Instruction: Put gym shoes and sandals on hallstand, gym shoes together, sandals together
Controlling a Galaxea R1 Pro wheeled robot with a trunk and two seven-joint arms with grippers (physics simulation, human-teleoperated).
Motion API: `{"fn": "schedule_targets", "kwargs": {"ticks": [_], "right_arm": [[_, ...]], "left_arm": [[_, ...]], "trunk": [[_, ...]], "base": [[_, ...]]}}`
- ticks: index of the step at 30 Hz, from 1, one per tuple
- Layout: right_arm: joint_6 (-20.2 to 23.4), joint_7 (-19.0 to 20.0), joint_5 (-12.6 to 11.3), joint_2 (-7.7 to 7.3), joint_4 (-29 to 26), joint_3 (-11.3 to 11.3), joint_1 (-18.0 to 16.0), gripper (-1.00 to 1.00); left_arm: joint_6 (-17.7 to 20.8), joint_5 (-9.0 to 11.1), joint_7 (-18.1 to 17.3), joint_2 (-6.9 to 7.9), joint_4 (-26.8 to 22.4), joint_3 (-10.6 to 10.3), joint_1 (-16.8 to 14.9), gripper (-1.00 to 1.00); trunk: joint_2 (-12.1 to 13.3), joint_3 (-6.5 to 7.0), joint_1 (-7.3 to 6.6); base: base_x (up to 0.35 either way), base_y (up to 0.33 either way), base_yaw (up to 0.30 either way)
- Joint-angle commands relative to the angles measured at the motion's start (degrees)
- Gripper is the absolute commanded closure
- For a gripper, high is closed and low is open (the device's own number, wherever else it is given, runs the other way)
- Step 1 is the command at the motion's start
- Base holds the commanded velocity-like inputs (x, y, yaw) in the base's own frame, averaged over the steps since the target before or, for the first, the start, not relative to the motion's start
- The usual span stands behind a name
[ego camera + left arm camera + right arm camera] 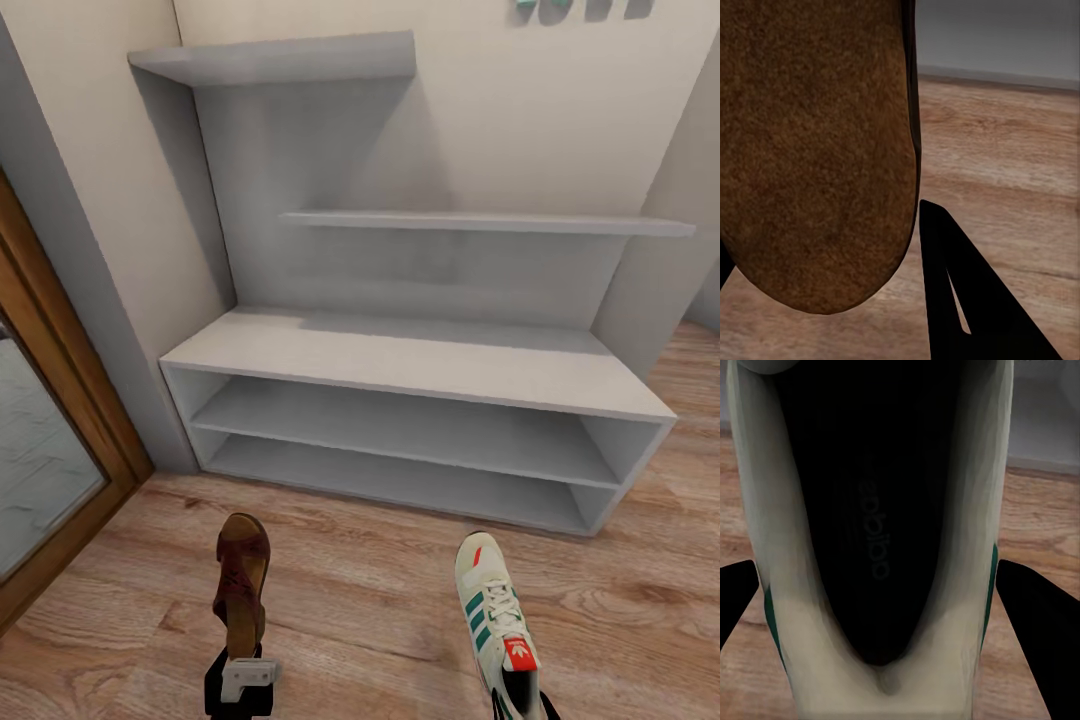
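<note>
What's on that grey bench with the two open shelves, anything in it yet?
Nothing shows on the hallstand: its top and both open shelves look bare, though the shelves' rear corners are shadowed. One sandal sits in the left pincer and one gym shoe in the right pincer, both in front of it.

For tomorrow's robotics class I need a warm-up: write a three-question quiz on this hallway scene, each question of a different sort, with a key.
1. True or false: the sandal is already lying on the hallstand.
2. Multiple choice: what does the right gripper hold? A) a sandal B) a gym shoe C) nothing
3. Short answer: what lies on the hallstand's bench top and two open shelves?

Key
1. False. The left gripper holds it above the corridor floor, in front of the hallstand.
2. B. The gym shoe, white with green stripes, sits between the fingers.
3. Nothing that shows; every visible surface is bare.
</note>
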Motion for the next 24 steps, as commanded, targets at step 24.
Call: {"fn": "schedule_targets", "kwargs": {"ticks": [24], "right_arm": [[0.4,0.0,-9.4,-7.83,3.3,-14.3,0.0,1.0]], "left_arm": [[24.9,-1.1,-1.1,-0.65,3.0,-0.9,-14.9,1.0]], "trunk": [[0.0,-0.05,-0.01]], "base": [[0.0,0.0,-0.006]]}}
